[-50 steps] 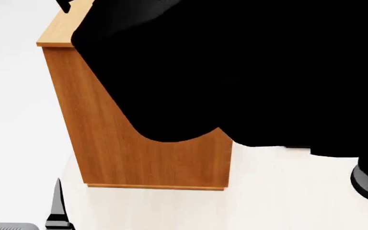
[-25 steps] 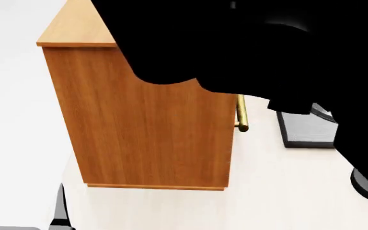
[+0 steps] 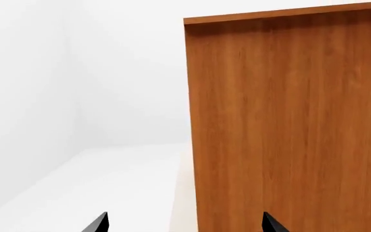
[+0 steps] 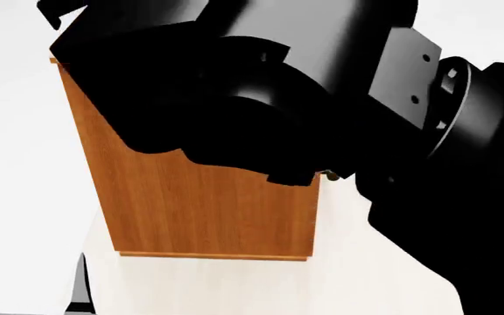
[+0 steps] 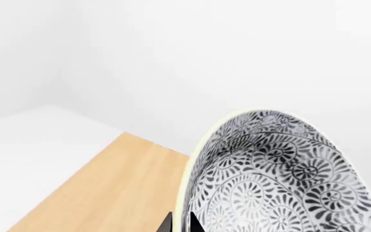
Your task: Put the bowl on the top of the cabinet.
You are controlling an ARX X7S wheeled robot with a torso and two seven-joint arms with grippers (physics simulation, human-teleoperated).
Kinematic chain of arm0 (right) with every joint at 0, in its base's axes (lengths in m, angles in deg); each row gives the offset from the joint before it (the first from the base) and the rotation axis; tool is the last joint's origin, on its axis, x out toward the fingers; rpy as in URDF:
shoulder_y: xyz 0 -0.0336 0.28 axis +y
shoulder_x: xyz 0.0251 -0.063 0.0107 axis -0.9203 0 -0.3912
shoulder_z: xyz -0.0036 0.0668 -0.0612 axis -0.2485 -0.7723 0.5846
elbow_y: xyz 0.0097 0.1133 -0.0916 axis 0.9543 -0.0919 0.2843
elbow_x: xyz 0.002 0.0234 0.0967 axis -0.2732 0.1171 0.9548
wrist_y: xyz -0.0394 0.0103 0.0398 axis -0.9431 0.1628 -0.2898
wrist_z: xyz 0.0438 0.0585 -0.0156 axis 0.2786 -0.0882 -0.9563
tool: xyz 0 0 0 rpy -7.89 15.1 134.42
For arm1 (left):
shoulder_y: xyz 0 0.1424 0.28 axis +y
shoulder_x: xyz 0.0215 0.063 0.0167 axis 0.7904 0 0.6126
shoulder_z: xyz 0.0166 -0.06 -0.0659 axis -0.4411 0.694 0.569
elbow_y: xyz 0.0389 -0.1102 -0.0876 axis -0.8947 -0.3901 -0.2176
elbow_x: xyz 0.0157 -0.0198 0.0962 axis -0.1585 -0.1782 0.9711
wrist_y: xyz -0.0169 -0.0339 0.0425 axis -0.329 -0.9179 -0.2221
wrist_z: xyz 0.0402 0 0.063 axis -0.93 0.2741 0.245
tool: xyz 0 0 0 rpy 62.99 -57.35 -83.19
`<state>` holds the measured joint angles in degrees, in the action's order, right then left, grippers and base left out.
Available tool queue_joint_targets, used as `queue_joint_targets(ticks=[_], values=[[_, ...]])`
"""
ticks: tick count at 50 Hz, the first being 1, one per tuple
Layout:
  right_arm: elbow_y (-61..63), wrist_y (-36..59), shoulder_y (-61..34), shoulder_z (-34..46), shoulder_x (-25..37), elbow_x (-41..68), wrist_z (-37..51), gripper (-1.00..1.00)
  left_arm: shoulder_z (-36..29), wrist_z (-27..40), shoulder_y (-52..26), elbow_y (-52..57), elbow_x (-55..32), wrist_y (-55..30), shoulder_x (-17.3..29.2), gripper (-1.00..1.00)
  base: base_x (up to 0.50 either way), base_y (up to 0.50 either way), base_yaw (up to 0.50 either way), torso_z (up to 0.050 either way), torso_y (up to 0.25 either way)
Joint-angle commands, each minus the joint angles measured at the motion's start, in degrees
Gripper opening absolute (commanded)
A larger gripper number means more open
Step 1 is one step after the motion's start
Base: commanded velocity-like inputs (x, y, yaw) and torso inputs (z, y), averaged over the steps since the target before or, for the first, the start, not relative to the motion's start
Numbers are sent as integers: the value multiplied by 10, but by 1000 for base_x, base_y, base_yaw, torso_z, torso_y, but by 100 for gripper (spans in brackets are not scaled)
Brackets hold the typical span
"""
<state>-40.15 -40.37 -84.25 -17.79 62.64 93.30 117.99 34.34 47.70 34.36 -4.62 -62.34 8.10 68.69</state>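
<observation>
In the right wrist view my right gripper (image 5: 181, 223) is shut on the rim of the bowl (image 5: 276, 179), a deep white bowl with a dense grey-black floral pattern, tilted on edge. It hangs over the pale wooden top of the cabinet (image 5: 102, 188). In the head view the orange-brown cabinet (image 4: 208, 210) stands in the middle, with its top hidden by my black right arm (image 4: 278, 85); the bowl is hidden there. My left gripper (image 3: 183, 224) is open and empty, low beside the cabinet's side panel (image 3: 289, 125); its fingertips (image 4: 79, 282) show at the head view's lower left.
A brass handle end (image 4: 331, 175) peeks out at the cabinet's right edge under my arm. White floor (image 4: 24, 164) and white walls (image 3: 108, 72) surround the cabinet. My right arm fills most of the head view.
My right arm has swung across the head view and now covers the cabinet's top, the handle and the grey object at the right. The left gripper has barely moved.
</observation>
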Motion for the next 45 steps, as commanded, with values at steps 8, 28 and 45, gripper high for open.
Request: queue_joint_targets(ticks=[8, 28, 45], values=[[1, -21, 30, 22, -13, -45, -27, -100, 0, -3, -1, -15, -3, 9, -2, 100, 0, 0, 0, 2, 0], [-15, -38, 53, 45, -22, -77, -50, -100, -1, -3, -1, -25, -5, 16, -2, 100, 0, 0, 0, 0, 1], [7, -51, 52, 44, -20, -88, -61, -100, -3, -5, -5, -28, -8, 16, -3, 100, 0, 0, 0, 0, 1]])
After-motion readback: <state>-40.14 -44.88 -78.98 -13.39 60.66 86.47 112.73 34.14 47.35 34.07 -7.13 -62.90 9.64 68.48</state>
